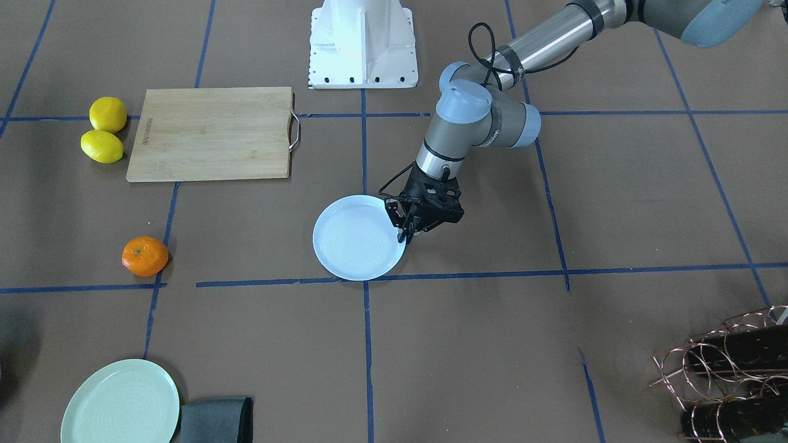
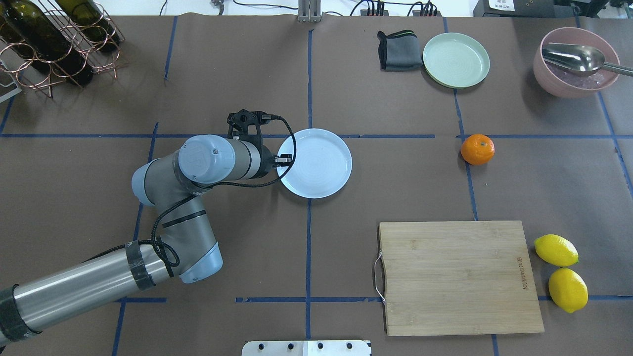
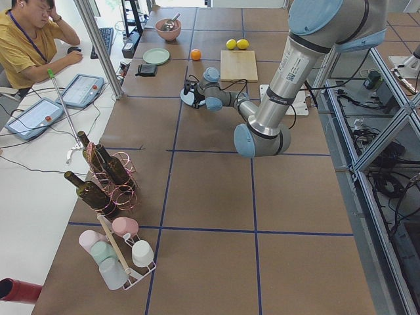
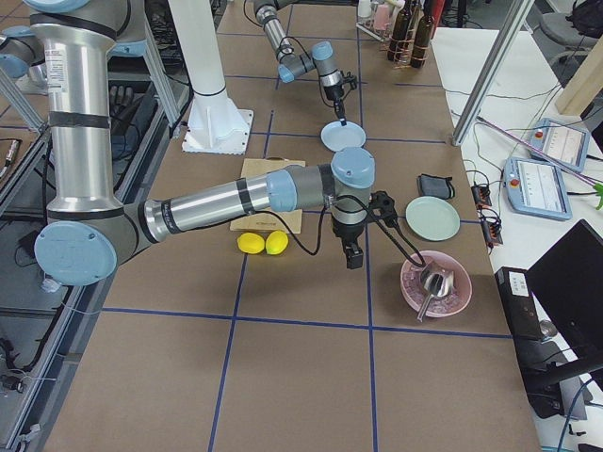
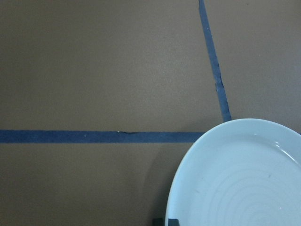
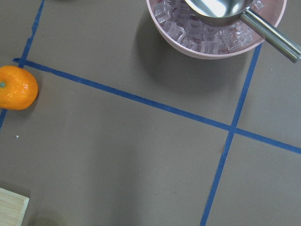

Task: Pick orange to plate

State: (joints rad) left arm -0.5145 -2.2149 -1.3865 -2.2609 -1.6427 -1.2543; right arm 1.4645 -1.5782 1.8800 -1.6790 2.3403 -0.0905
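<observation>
The orange [image 2: 477,149] sits on the brown table, well to the right of the pale bluish-white plate [image 2: 319,163] in the overhead view. It also shows at the left edge of the right wrist view as the orange [image 6: 18,87]. My left gripper [image 1: 407,234] is at the plate's [image 1: 357,240] rim, fingers narrow and shut on that rim. A dark fingertip [image 5: 165,221] meets the plate's [image 5: 244,179] edge. My right gripper [image 4: 353,256] hangs over the table between the lemons and the pink bowl. I cannot tell whether it is open or shut.
A wooden cutting board [image 2: 457,277] lies near the robot, with two lemons [image 2: 556,249] beside it. A mint-green plate [image 2: 456,59], grey cloth [image 2: 399,49] and pink bowl with ice and scoop [image 2: 573,62] stand at the far edge. A bottle rack [image 2: 49,44] fills the far left corner.
</observation>
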